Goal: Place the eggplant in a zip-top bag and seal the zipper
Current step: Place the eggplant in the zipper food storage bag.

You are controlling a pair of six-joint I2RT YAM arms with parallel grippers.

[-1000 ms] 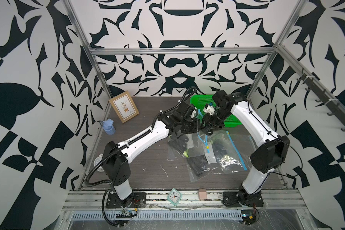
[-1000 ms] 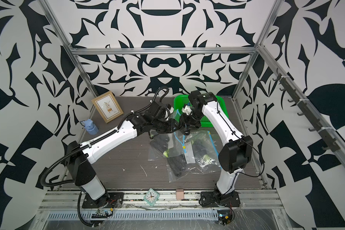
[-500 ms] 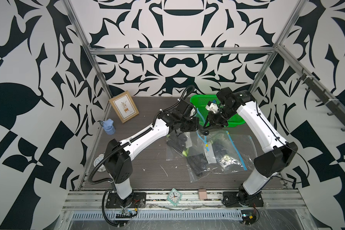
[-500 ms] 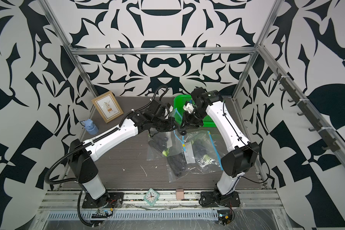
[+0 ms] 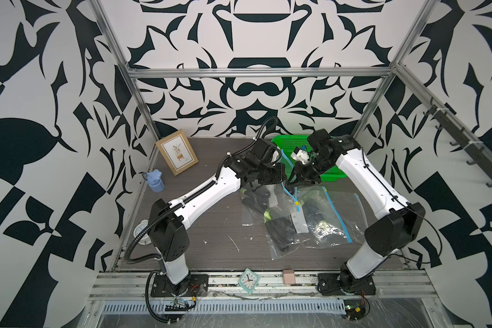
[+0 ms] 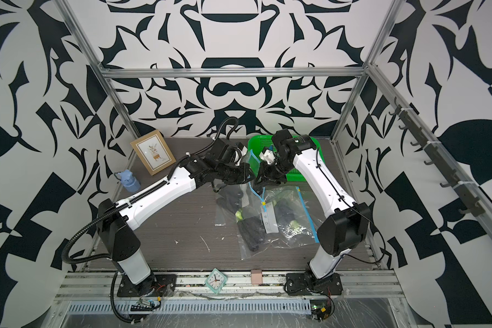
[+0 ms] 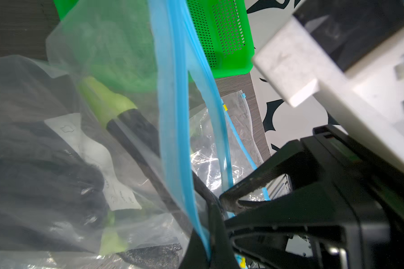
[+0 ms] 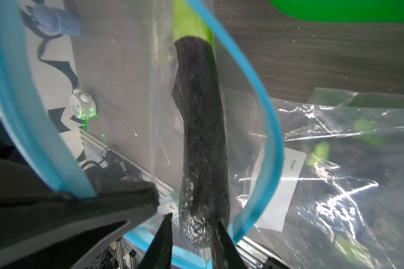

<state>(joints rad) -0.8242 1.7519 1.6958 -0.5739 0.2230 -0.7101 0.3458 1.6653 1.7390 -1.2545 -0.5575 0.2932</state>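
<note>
A clear zip-top bag with a blue zipper rim hangs at the table's back middle. My left gripper is shut on that rim. A dark eggplant with a green stem lies inside the bag's open mouth, stem end farthest from the right wrist camera. My right gripper reaches through the blue rim, its jaws closed on the eggplant's blunt end. Both grippers meet in a top view.
Two more clear bags holding eggplants lie flat at the middle right. A green basket stands behind the right arm. A picture frame, blue jug and white clock line the left side.
The right gripper's jaws have narrowed onto the eggplant's end. The left gripper keeps its hold on the zipper rim, and both arms have barely shifted.
</note>
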